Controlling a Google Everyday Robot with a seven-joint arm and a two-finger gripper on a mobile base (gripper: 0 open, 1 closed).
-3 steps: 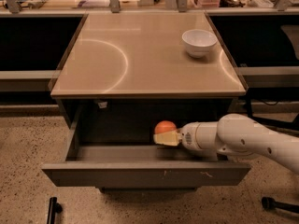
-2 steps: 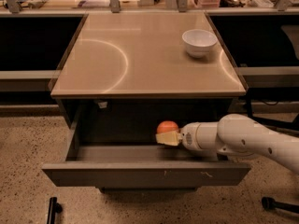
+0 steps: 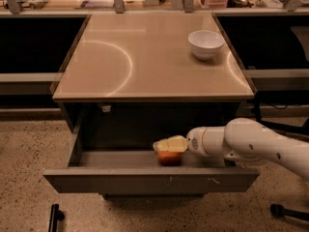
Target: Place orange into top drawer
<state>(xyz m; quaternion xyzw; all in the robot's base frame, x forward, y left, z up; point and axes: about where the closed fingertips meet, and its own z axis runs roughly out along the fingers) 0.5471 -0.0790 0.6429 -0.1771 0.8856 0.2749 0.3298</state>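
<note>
The orange (image 3: 169, 158) lies on the floor of the open top drawer (image 3: 150, 179), near the middle and just behind the grey front panel. My gripper (image 3: 170, 144) reaches in from the right on a white arm (image 3: 251, 144) and hovers just above the orange. Its pale fingers (image 3: 172, 143) are open and cover the orange's top. The orange sits below them and is not held.
A white bowl (image 3: 205, 43) stands at the back right of the beige cabinet top (image 3: 145, 66). Dark shelving flanks the cabinet on both sides. Black caster feet (image 3: 54, 216) sit on the speckled floor in front, with another at the lower right (image 3: 285, 211).
The orange has dropped from between the gripper's fingers to the drawer floor. The gripper has stayed at nearly the same spot, now above the fruit.
</note>
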